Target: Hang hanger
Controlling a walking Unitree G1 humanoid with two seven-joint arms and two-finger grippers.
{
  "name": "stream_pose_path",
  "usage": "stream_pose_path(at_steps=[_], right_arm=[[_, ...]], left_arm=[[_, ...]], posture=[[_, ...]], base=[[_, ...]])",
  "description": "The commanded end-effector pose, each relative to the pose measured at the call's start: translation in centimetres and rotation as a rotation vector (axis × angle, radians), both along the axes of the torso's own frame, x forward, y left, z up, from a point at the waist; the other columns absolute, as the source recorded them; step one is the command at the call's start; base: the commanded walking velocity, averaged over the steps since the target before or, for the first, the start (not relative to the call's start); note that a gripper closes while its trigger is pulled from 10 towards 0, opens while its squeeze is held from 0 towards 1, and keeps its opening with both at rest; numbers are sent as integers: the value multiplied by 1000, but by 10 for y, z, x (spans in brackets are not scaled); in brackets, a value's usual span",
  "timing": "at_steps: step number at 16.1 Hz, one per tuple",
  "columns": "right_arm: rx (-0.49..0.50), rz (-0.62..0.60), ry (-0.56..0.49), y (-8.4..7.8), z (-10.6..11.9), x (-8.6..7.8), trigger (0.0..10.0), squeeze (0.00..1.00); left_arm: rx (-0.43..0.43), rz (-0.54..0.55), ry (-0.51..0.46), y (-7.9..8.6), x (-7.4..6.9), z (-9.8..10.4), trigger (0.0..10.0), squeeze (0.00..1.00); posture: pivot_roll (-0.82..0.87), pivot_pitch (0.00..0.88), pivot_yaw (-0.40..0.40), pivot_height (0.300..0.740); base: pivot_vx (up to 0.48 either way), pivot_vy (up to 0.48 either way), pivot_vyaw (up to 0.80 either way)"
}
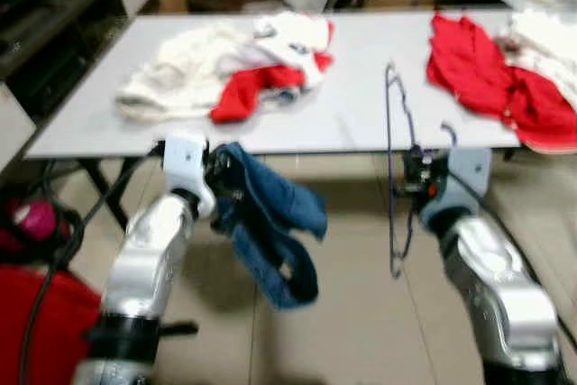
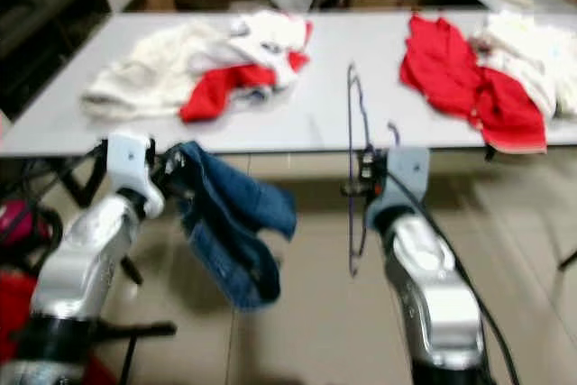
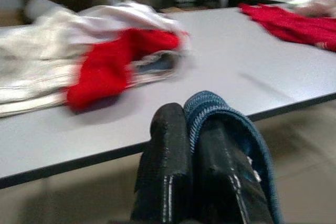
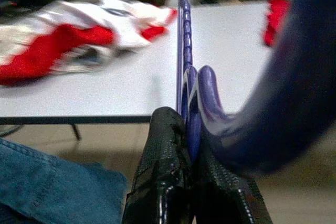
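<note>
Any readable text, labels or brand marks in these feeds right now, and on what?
None can be read.
White garment on the table: dark marks, too blurred to read.
Jeans in the left claw: no label visible.
Hanger in the right claw: no markings visible.

The hanger (image 1: 394,169) is a dark blue-purple wire, glossy violet in the right wrist view; the garment (image 1: 268,223) hanging from the left gripper (image 3: 191,129) is mid-blue denim with a darker blue ribbed hem; both grippers have black textured fingers (image 4: 167,145), and the arms (image 1: 149,254) are silver with pale blue-white wrist housings; the table (image 1: 361,69) is pale grey with a dark edge; on it lie a cream-white heap (image 1: 180,74) mixed with a red cloth (image 1: 257,89), and a bright red garment (image 1: 487,78) beside more white fabric (image 1: 545,42); the floor (image 1: 361,313) is beige tile; a red shape (image 1: 36,322) and a magenta object (image 1: 34,219) sit at the robot's left.
</note>
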State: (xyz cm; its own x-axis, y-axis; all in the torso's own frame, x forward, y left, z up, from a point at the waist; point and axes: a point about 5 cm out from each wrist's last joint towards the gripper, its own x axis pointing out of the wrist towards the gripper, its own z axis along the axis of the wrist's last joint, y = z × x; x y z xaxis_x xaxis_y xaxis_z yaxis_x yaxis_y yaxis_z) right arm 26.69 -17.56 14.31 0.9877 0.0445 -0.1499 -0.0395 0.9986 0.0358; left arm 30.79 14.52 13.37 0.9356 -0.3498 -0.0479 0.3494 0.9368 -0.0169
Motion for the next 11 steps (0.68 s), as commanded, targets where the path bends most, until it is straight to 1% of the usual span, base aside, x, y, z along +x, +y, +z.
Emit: stream_pose_path(at_steps=[1, 5, 11], right_arm=[[3, -1, -16, 0, 4, 1, 10000, 0], [-2, 14, -15, 1, 4, 1, 10000, 0], [-11, 35, -13, 3, 4, 2, 10000, 0]], left_arm=[[5, -12, -41, 0, 2, 10, 10000, 0], [1, -15, -42, 0, 2, 10, 10000, 0], [-4, -12, -42, 0, 2, 10, 10000, 0]], posture=[[-64, 0, 57, 740], [-63, 0, 55, 740], [-62, 0, 51, 740]], base=[[349, 0, 0], [348, 0, -800], [344, 0, 0]])
